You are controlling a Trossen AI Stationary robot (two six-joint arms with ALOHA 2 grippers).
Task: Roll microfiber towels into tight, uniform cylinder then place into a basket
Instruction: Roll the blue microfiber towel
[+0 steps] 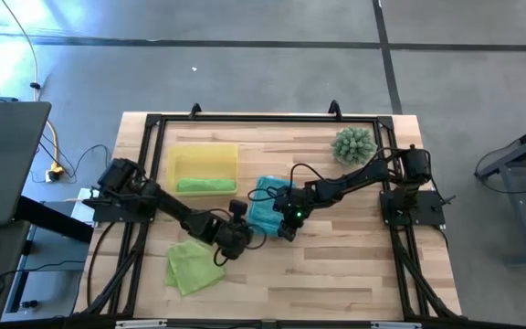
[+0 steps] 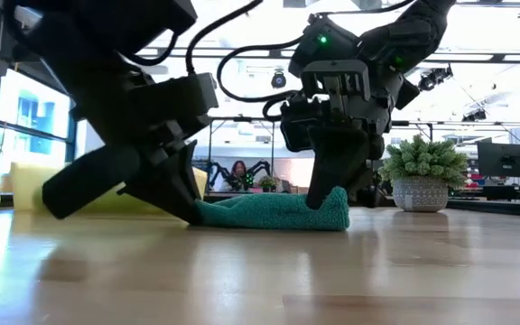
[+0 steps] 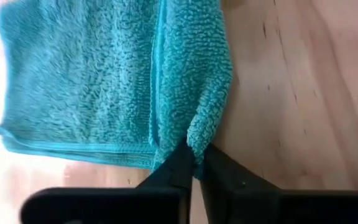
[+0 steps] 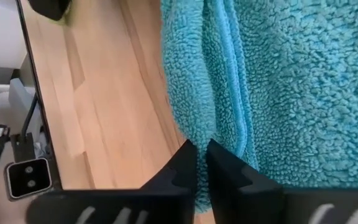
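Both end effectors, left (image 3: 194,168) and right (image 4: 201,163), pinch the teal towel (image 1: 265,206) mid-tabletop; one green roll (image 1: 205,185) sits in the basket (image 1: 201,153), another green towel (image 1: 192,265) waits unrolled.

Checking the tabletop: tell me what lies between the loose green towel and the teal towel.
In the high view, the left gripper sits between the flat green towel and the teal towel, pinching the teal towel's near edge.

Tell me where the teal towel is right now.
In the high view the teal towel lies near the table's middle, just right of the yellow basket, with the left gripper and right gripper both pinching its near edge.
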